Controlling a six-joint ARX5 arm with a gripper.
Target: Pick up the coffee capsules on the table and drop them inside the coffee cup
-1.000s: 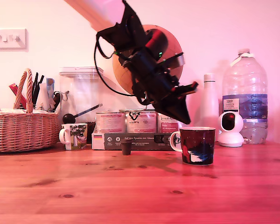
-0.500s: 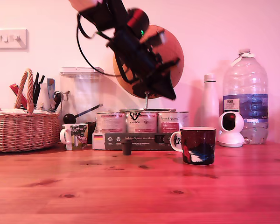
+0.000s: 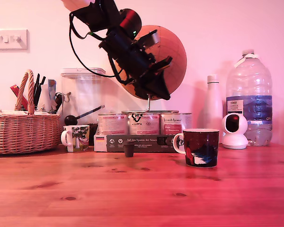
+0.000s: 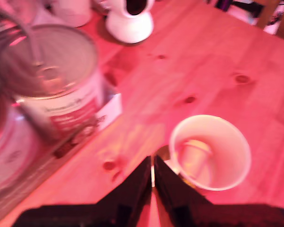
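The coffee cup (image 3: 201, 147), dark with a red, blue and white picture, stands on the table right of centre in the exterior view. The wrist view looks down into the coffee cup (image 4: 227, 142), and a cream-white capsule (image 4: 194, 153) lies inside it. A dark brown capsule (image 3: 128, 150) stands on the table in front of the flat box, to the exterior view's left of the cup. My gripper (image 3: 164, 96) hangs high above the table between the two, pointing down. Its fingers (image 4: 152, 166) are shut, with nothing held between them.
Three tins (image 3: 143, 123) sit on a flat box (image 3: 132, 142) behind the dark capsule. A small white mug (image 3: 75, 137) and a wicker basket (image 3: 23, 132) stand at the exterior view's left. A white camera (image 3: 234, 131), a white bottle (image 3: 212, 109) and a water bottle (image 3: 249, 99) stand behind the cup.
The arm has risen and swung toward the exterior view's left, away from just above the coffee cup. The dark capsule and both mugs have not moved.
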